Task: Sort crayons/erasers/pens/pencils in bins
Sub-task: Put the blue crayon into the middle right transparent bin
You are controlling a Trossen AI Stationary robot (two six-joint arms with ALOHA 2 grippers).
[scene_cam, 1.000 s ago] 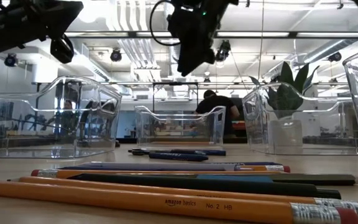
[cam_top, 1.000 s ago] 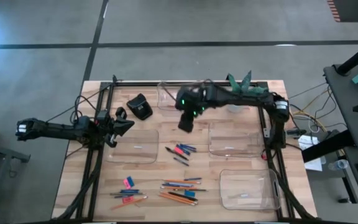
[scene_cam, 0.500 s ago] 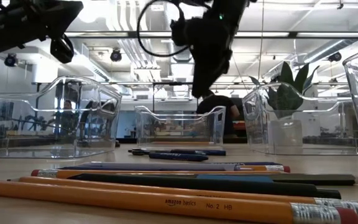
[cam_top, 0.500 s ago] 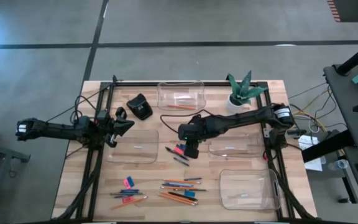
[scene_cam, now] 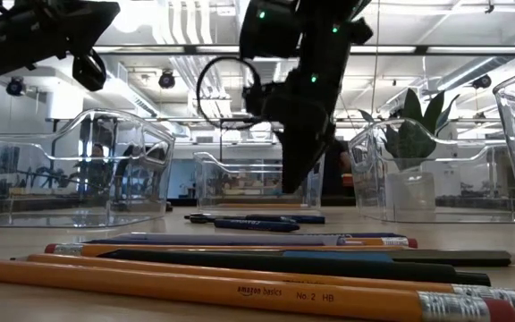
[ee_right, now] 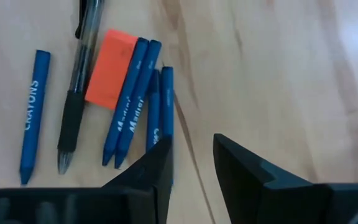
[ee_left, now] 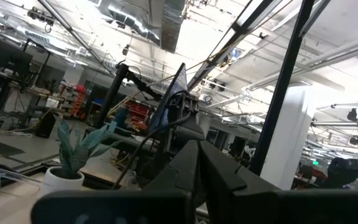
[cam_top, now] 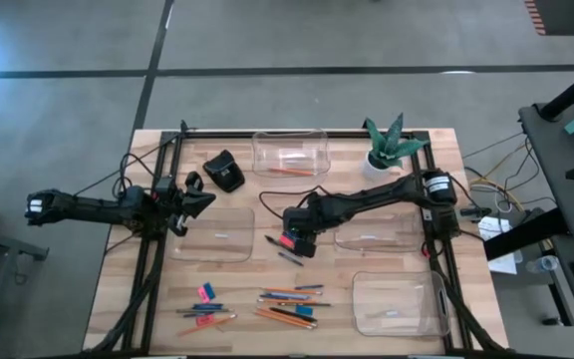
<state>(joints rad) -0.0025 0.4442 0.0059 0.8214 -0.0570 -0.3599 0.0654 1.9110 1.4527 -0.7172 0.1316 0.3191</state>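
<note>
Since the earlier frames the right arm has swung away from the far bin and dropped toward the middle of the bench; its right hand (cam_top: 295, 242) now hangs low over a small cluster of items, fingers apart with a clear gap between them and nothing held. The left arm has not shifted — its left hand (cam_top: 193, 202) sits raised at the left side of the bench, fingers together, empty.

Under the right hand, the wrist view shows several blue crayons (ee_right: 140, 102) lying side by side, one more blue crayon (ee_right: 32, 115) set a little apart, a clear-barrelled pen (ee_right: 78, 93) with a black grip between them, and an orange-pink eraser (ee_right: 109, 76) touching the pen and the crayon group. The hand's fingertips are just above the nearest crayon ends; contact cannot be confirmed.

Four clear bins are on the bench: a far bin (cam_top: 289, 154) holding an orange stick, a left-centre bin (cam_top: 213, 236), a right-centre bin (cam_top: 372, 234) partly under the right arm, and a near-right bin (cam_top: 399, 302).

Along the near edge lies a mixed spread of pencils (cam_top: 285, 316), dark pens and crayons, with a pink eraser (cam_top: 205, 291) at its left end. A black lump-shaped object (cam_top: 225, 172) and a potted plant (cam_top: 387, 145) stand at the far side.
</note>
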